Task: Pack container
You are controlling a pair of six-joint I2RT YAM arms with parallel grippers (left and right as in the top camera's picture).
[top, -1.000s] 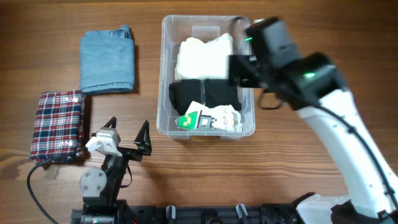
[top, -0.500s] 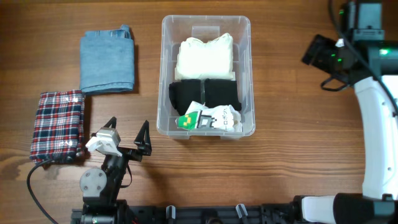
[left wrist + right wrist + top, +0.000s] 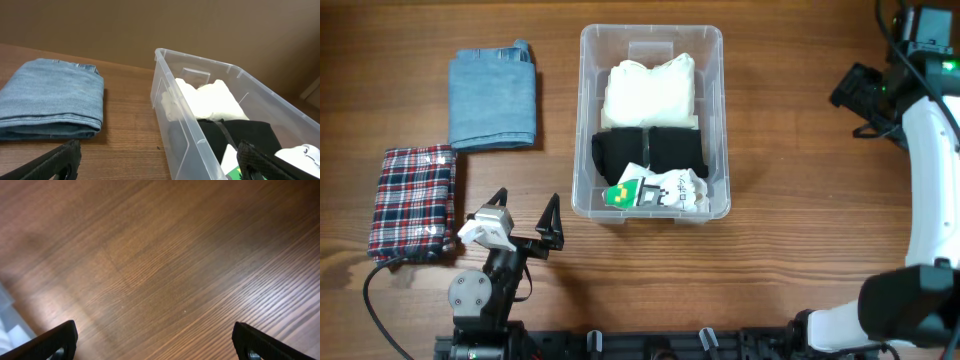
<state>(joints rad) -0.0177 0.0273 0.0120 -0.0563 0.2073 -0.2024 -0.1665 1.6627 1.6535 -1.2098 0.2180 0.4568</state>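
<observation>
The container (image 3: 584, 120) sits at top centre of the overhead view on the table (image 3: 800, 250). It holds a white cloth (image 3: 650, 90), a black cloth (image 3: 650, 152) and a white packet (image 3: 665, 190) at its lower end. Folded jeans (image 3: 493, 98) lie at upper left, with a plaid cloth (image 3: 413, 200) below them. The left gripper (image 3: 527, 200), at lower left, is spread and empty. The right gripper (image 3: 156, 341), near the right edge, gapes over bare wood, grasping nothing.

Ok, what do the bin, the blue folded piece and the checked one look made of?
The container: clear, glossy plastic; its contents show through the walls. The blue folded piece: apparently denim, matte, faded weave, seamed edge. The checked cloth: woven plaid fabric, possibly flannel; soft-looking.
</observation>
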